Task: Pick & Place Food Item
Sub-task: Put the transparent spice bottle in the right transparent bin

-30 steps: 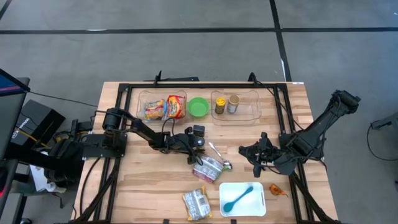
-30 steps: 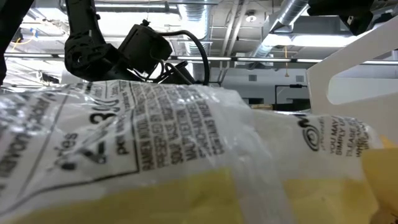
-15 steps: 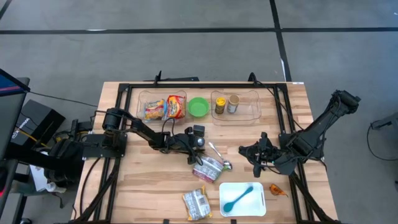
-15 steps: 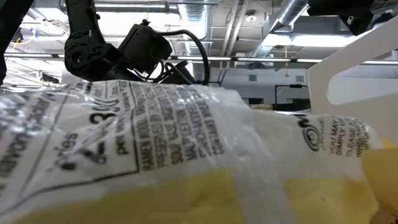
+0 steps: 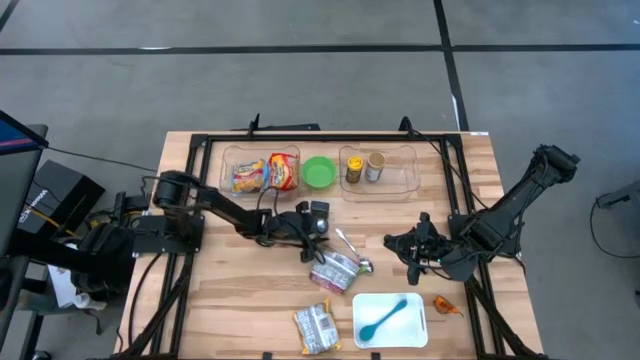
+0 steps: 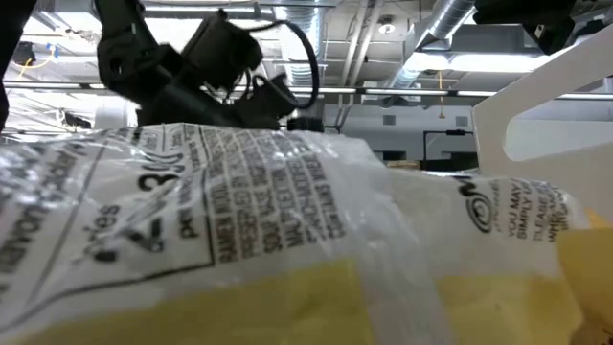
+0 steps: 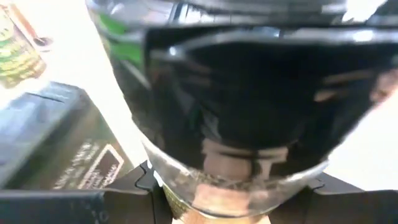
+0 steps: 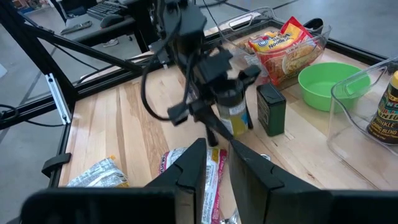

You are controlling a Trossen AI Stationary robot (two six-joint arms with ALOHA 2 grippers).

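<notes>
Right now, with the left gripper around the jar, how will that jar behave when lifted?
The jar looks hard and smooth-walled, so it probably won't deform in the left gripper but might slip. It seems only part full, so it is likely light. Tall and narrow, it could tip if set down carelessly.

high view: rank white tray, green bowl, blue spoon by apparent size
1. White rectangular tray, largest.
2. Round green bowl.
3. Blue plastic spoon, lying in the tray: clearly longer than the bowl is wide, but much slimmer.
</notes>
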